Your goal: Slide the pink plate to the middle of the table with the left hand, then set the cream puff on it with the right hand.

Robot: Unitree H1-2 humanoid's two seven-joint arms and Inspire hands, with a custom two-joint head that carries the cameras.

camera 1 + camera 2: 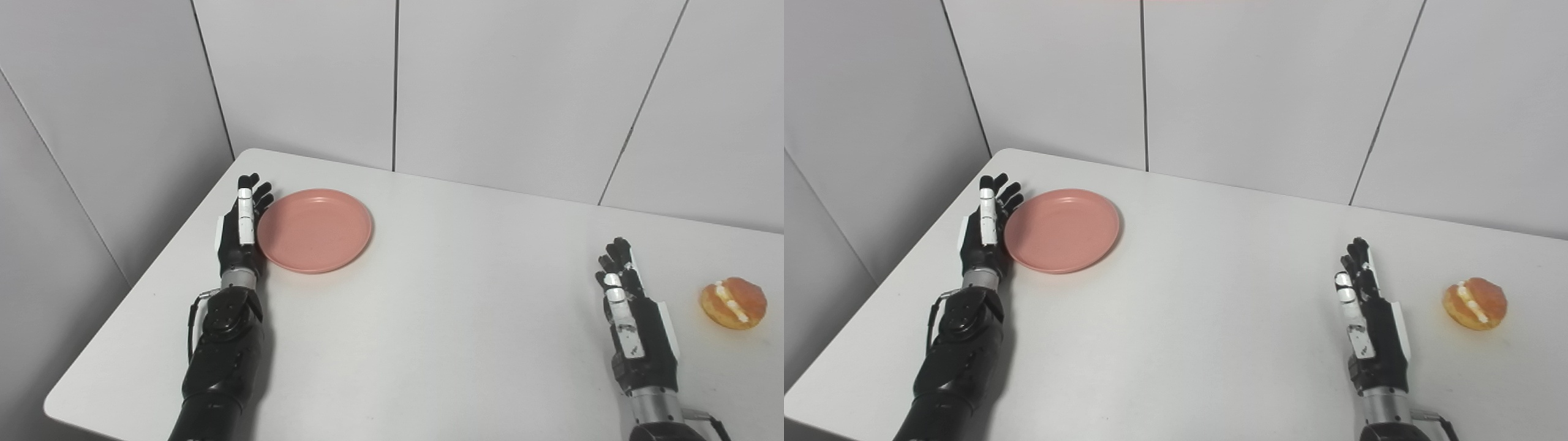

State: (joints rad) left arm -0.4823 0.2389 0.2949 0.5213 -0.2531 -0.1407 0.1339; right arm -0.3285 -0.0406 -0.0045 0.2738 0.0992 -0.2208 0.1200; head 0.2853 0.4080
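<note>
A white table [441, 318] is seen from above, backed by pale grey wall panels [502, 86] on the far side and on the left. The pink plate [315, 229] lies flat on the far left part of the table, well short of the middle, and nothing is carried on it. The left hand [243, 229] is placed on edge just beside the plate's left rim, with its fingers [246, 208] stretched out straight and held side by side, pointing toward the far edge; the palm is turned toward the plate and appears to touch the rim, though actual contact cannot be confirmed. Nothing is grasped by this hand. The black left forearm [223, 349] is laid along the table from the near left. The right hand [631, 306] is held upright on the near right side of the table, its fingers likewise extended and slightly apart, with nothing enclosed. The cream puff [734, 302], golden brown with a white cream seam showing along its split, rests on the table to the right of the right hand, near it but clearly apart from it, and well apart from the plate.
</note>
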